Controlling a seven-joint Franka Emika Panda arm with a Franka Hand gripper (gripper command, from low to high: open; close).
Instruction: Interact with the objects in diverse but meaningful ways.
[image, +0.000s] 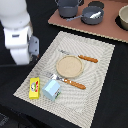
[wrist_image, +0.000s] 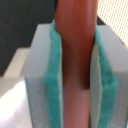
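A dark table (image: 112, 95) carried a pale woven placemat (image: 95, 75) and, at the far edge, a reddish-brown board (image: 107, 30). On the placemat lay a round wooden plate (image: 69, 66), two orange-handled utensils (image: 88, 58) (image: 74, 83), a yellow rectangular box (image: 34, 88) and a pale blue carton (image: 51, 90).

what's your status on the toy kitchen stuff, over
Jaws shut on a reddish-brown rod, rest of it out of view. Yellow box and blue carton side by side on the mat. Nothing seen in the way.
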